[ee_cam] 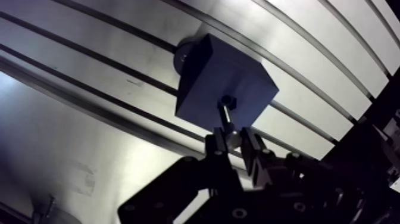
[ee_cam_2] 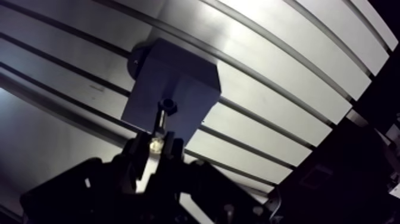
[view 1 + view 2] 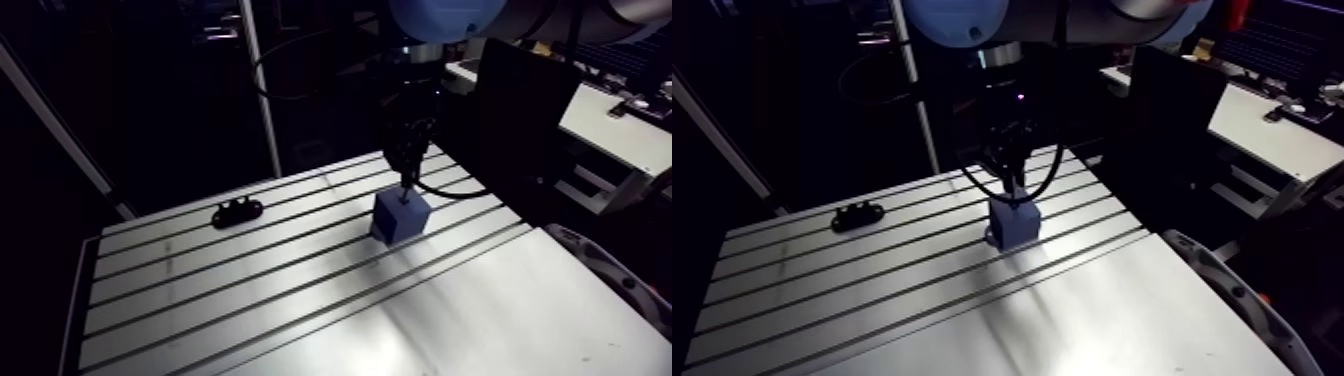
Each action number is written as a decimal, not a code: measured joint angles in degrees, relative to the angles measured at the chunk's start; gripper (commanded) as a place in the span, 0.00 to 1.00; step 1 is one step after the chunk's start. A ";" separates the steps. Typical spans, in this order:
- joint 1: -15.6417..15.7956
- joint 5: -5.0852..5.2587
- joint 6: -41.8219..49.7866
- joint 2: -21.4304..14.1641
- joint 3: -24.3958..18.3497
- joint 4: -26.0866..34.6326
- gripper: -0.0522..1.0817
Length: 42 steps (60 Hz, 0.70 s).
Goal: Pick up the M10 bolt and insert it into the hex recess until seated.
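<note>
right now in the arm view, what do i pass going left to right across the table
small black bracket → blue block; the hand, shut on the bolt, hangs right over the block, so it gets no place of its own in the order

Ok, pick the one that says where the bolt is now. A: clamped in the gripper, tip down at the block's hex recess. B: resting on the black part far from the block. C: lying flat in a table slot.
A: in the wrist view the bolt is pinched in the gripper, its tip pointing down at the hex recess on top of the blue block.
</note>
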 measured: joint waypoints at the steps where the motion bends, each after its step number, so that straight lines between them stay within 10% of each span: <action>1: 0.00 0.02 -0.04 0.03 0.00 -0.06 0.93; 42: -0.67 0.96 -1.04 0.84 0.03 -1.34 0.93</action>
